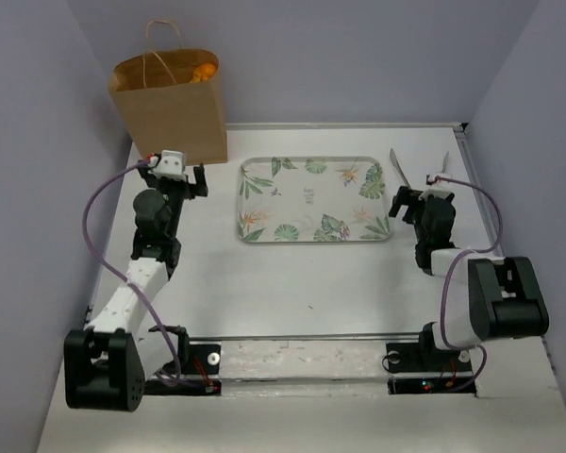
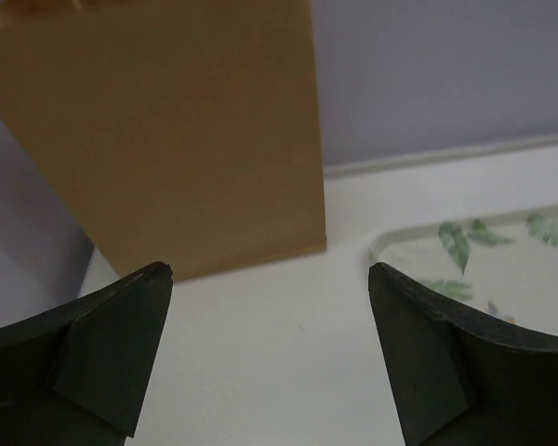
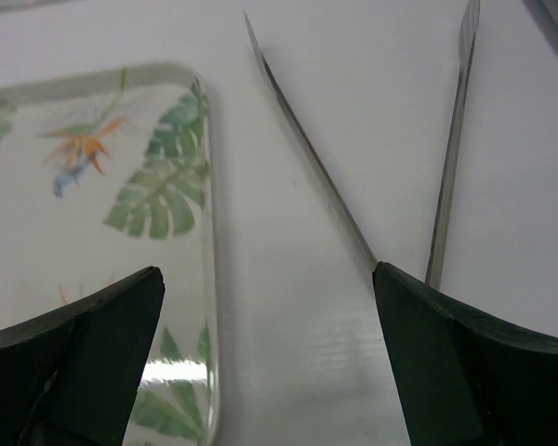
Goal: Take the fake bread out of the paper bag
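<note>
I am holding my left gripper [image 2: 270,274] spread wide with nothing between its fingers. It is facing the lower front of the paper bag [image 2: 167,139], near it but not touching. My right gripper [image 3: 268,274] is likewise gaping and empty, hanging over the table [image 1: 292,283] between the edge of the leaf-print tray [image 3: 207,279] and two slim metal utensils [image 3: 316,167]. The bag is standing upright in the far left corner, and the bread [image 1: 206,72] is sitting inside it, with only an orange tip peeking over the rim. I judge that I am just starting the reach, with no loaf out yet. The next move is calling for my left arm to rise to the bag's mouth and get at a loaf, perhaps with the other arm steadying the paper. The bag is hiding how many loaves there are and how they are lying, and my left wrist view is cutting off most of its top.
</note>
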Controlling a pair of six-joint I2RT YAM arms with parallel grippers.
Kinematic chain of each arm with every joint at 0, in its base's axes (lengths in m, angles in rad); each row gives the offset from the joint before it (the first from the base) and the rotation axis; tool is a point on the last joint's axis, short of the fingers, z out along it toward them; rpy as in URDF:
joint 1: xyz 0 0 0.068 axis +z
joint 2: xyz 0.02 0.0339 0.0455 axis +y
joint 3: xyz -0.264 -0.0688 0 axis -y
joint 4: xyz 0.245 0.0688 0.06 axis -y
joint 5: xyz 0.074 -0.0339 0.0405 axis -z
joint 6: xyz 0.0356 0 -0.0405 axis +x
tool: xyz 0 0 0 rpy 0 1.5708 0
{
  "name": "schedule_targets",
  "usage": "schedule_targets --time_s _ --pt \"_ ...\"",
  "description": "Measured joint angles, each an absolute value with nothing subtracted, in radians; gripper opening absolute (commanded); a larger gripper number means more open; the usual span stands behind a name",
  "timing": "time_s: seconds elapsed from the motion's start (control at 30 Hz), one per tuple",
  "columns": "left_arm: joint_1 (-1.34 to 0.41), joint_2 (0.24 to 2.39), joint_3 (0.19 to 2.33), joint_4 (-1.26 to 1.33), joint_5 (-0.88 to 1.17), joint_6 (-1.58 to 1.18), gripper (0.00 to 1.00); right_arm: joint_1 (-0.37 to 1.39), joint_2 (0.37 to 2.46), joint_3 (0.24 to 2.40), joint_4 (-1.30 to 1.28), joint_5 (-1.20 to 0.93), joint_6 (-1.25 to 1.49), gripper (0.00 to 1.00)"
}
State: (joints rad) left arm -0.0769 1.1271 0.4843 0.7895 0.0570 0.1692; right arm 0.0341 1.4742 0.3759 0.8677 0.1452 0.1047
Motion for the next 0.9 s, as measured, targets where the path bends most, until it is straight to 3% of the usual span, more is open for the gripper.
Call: schedule_targets --time_s 0.2,0.37,0.4,0.47,0.53,0.57,0.6,0.77,0.9 --pt "-0.076 0.912 0.841 0.453 -0.017 0.244 0.99 0.034 1.34 0.728 0.465 0.129 0.095 0.92" --pt "-0.073 0.923 1.057 0.198 -0.016 0.452 0.99 0.034 1.253 0.905 0.283 0.06 0.072 0.85" --pt "-0.068 0.95 1.11 0.154 -0.021 0.483 0.99 0.034 1.243 0.925 0.268 0.045 0.07 0.84" --pt "-0.045 1.047 1.25 0.063 -0.028 0.505 0.86 0.034 1.231 0.967 0.235 0.007 0.068 0.83" --pt "0.028 1.21 1.489 -0.055 0.006 0.498 0.77 0.034 1.233 1.013 0.204 -0.03 0.068 0.83" --pt "0.073 1.302 1.618 -0.086 0.026 0.484 0.77 0.034 1.233 1.022 0.191 -0.039 0.068 0.83" --pt "0.104 1.376 1.724 -0.134 0.041 0.475 0.77 0.034 1.233 1.031 0.178 -0.052 0.072 0.83" --pt "0.248 1.704 2.16 -0.329 0.12 0.394 0.95 0.034 1.23 1.033 0.118 -0.098 0.112 0.82" --pt "0.303 1.827 2.289 -0.382 0.155 0.35 0.99 0.035 1.21 1.031 0.101 -0.132 0.145 0.79"
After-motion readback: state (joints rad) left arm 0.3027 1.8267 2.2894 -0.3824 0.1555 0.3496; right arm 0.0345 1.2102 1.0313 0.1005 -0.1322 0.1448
